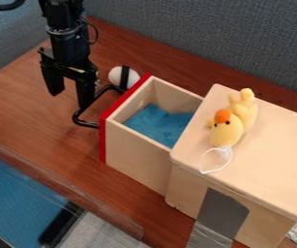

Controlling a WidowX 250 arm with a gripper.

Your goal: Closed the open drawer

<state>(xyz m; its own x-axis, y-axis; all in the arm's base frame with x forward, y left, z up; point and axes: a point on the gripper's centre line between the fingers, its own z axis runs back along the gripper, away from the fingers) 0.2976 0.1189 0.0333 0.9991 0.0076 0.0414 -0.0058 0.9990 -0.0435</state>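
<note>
the end effector point(70, 99) hangs over the desk point(22, 99), well to the left of the wooden cabinet point(273, 154), its two fingers spread wide with nothing between them. the nearer finger is right by the black handle point(77, 117) – whether they touch, i cannot tell. the handle sits on the cabinet-far side of the red front point(103, 138); behind that front the drawer point(134, 152) stands well out of the cabinet's left side, a blue lining point(154, 123) inside. a white roundish thing point(115, 76) lies on the desk, left of the cabinet, beyond the front. a plush duck point(227, 134) lies on the cabinet's top. the drawer's sliding line runs from the front to the cabinet, rightward and down the view – so the push should follow that line, away from the end effector; a skewed one might jam it.
</note>
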